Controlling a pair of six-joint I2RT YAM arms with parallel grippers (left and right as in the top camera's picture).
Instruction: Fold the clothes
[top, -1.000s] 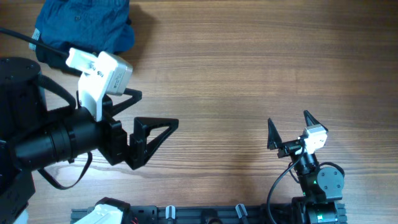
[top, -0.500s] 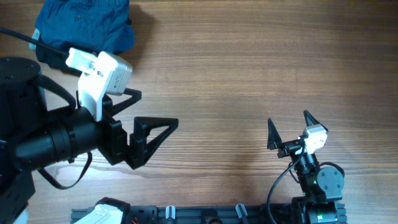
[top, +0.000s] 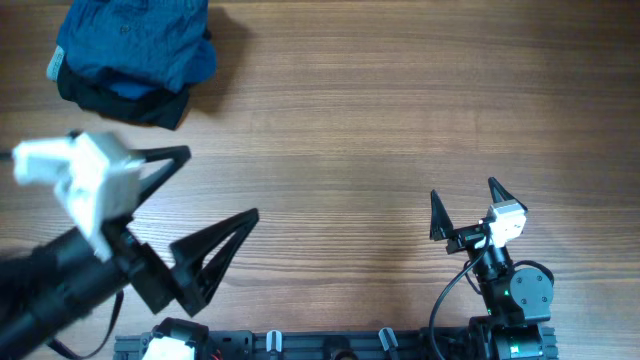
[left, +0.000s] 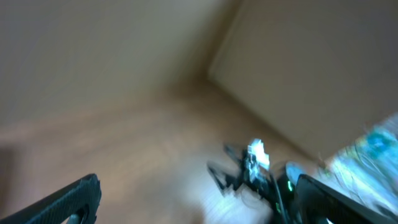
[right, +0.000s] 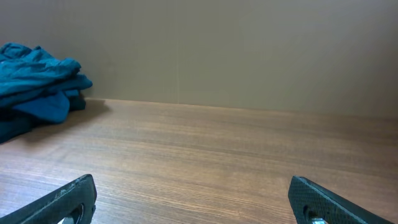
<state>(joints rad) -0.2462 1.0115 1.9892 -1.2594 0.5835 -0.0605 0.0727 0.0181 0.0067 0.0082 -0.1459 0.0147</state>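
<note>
The clothes (top: 135, 45) lie bunched in a pile at the table's far left corner: a blue garment on top of a black one (top: 125, 102). In the right wrist view the clothes (right: 37, 87) show at the far left. My left gripper (top: 205, 195) hangs open and empty over the left half of the table, below the pile and apart from it; its own view is blurred, with its fingers (left: 68, 199) wide apart. My right gripper (top: 468, 198) sits open and empty near the front right, far from the clothes.
Bare wooden table (top: 380, 120) stretches between the two arms. A black rail (top: 330, 345) runs along the front edge. The right arm's base (top: 515, 295) stands at the front right. A plain wall (right: 249, 50) rises behind the table.
The left arm has swung down and to the left, uncovering the black garment under the blue one. Its wrist view is motion-blurred. The right arm has stayed put.
</note>
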